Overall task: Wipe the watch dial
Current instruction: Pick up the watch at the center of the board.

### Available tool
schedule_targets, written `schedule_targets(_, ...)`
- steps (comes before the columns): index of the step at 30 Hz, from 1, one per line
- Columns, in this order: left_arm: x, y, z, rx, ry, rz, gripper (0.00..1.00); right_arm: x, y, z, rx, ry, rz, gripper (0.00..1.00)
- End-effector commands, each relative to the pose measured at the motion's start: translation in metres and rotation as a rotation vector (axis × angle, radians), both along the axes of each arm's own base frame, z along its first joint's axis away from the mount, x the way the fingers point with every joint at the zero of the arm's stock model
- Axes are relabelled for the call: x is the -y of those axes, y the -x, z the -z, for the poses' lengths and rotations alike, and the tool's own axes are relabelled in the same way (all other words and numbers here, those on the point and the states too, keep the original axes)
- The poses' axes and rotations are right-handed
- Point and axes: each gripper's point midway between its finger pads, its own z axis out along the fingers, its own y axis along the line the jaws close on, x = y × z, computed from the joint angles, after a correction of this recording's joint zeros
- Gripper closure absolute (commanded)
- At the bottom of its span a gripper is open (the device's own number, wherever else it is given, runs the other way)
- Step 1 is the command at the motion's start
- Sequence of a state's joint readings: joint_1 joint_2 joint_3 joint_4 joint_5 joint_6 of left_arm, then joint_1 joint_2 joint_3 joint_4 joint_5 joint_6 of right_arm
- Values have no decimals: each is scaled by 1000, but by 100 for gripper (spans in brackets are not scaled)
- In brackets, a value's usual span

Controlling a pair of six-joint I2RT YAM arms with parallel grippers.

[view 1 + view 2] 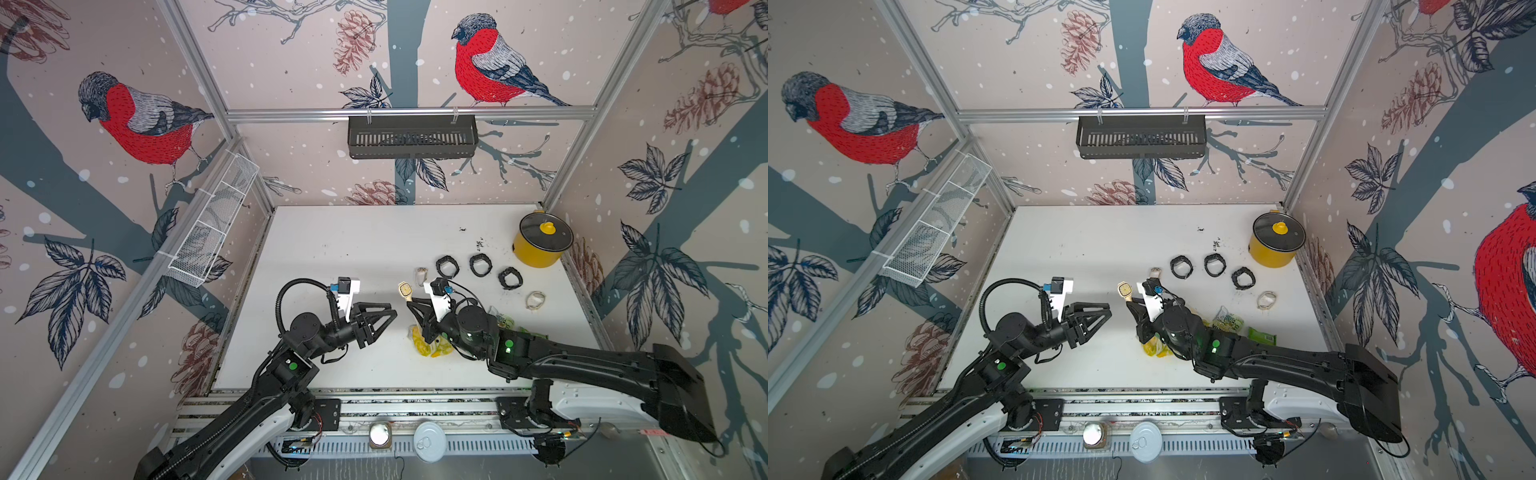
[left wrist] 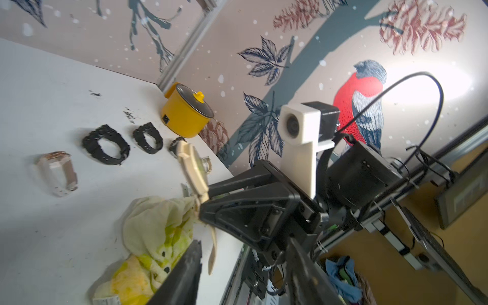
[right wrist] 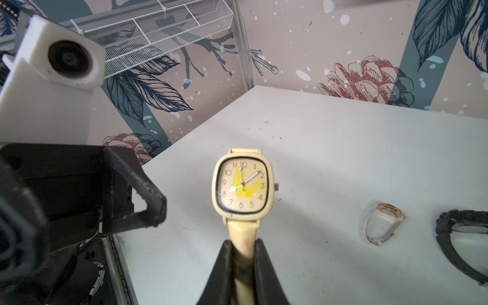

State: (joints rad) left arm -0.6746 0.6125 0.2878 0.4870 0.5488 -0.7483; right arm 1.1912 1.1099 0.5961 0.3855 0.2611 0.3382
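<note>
My right gripper (image 3: 243, 244) is shut on the strap of a cream watch (image 3: 243, 184) and holds it upright above the table. The square dial (image 3: 244, 186) faces the right wrist camera and carries a yellow scribble. In both top views the watch (image 1: 405, 289) (image 1: 1124, 289) stands just above the right gripper (image 1: 411, 306) (image 1: 1130, 305). My left gripper (image 1: 386, 316) (image 2: 243, 245) hangs open and empty a short way to the left of the watch, apart from it. A yellow-green cloth (image 1: 428, 345) (image 2: 155, 232) lies crumpled on the table under the right wrist.
Three black watches (image 1: 447, 266) (image 1: 481, 264) (image 1: 510, 277) and two pale ones (image 1: 420, 275) (image 1: 535, 300) lie behind and right of the right gripper. A yellow lidded pot (image 1: 540, 241) stands at the back right. Green packets (image 1: 1227, 320) lie by the right arm.
</note>
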Motion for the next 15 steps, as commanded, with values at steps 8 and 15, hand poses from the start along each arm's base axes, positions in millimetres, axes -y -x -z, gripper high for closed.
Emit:
schedule_targets(8,7,-9,-2,112,-70,-53,46,-10,13,-24,85,-60,-43,85)
schedule_targets(15,2,-20,-4,113,-74,-119,48,-17,22,-23,105,-49,-74,86)
